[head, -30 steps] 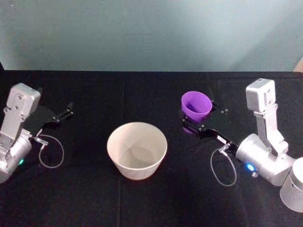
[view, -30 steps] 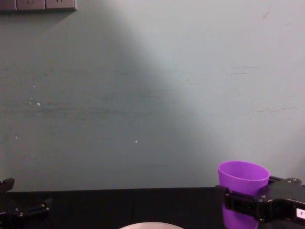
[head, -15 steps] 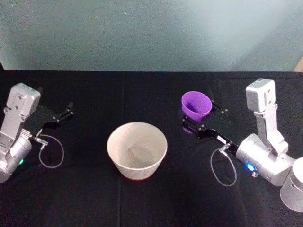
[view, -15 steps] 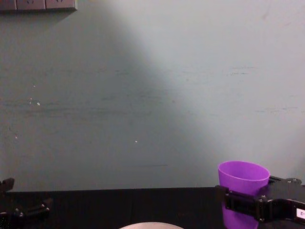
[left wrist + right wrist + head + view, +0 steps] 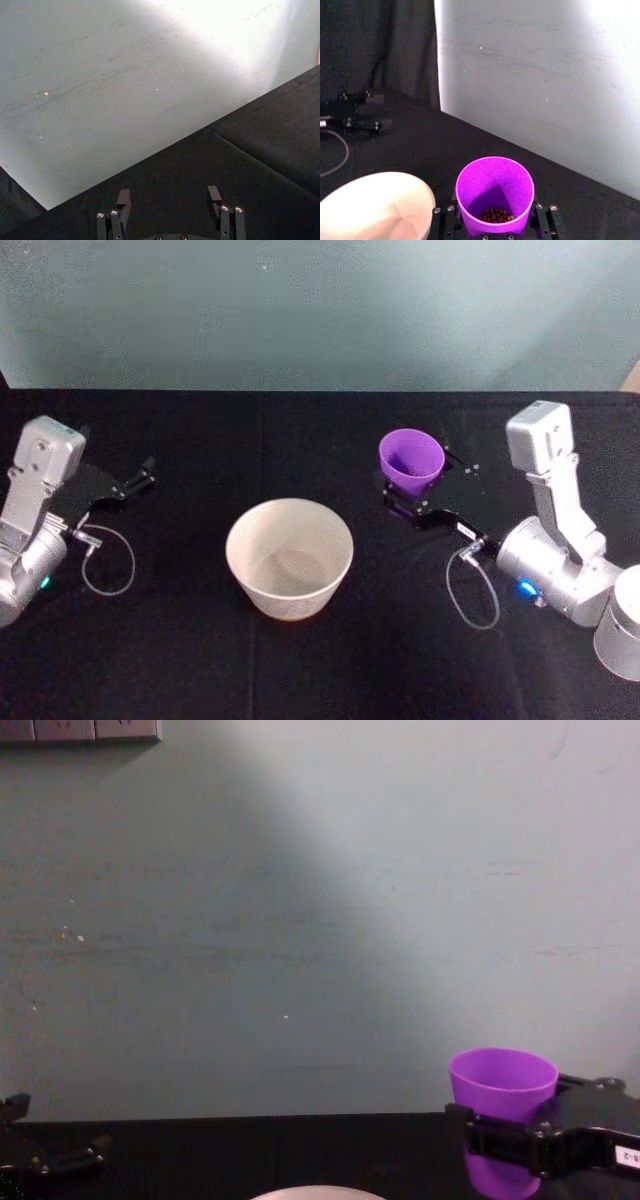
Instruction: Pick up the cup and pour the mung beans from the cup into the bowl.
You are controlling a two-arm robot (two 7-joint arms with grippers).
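The purple cup [image 5: 411, 460] is held upright over the right of the black table, with my right gripper [image 5: 425, 483] shut on its lower wall. In the right wrist view the cup [image 5: 495, 192] sits between the black fingers [image 5: 443, 220] of my right gripper [image 5: 495, 222], with dark mung beans [image 5: 495, 215] at its bottom. The chest view shows the cup [image 5: 503, 1085] held in my right gripper [image 5: 530, 1145]. The whitish bowl [image 5: 232, 540] sits at the table's middle, left of the cup, seemingly holding nothing. My left gripper [image 5: 135, 480] rests open at the far left, also seen open in its wrist view [image 5: 169, 197].
A black cloth [image 5: 300, 430] covers the table, with a pale green wall [image 5: 320, 310] behind it. Cable loops [image 5: 105, 565] [image 5: 470, 590] hang near the left wrist and the right wrist. The bowl's rim [image 5: 380, 182] lies close beside the held cup.
My right gripper has carried the cup slightly upward. The left arm and the bowl have not moved.
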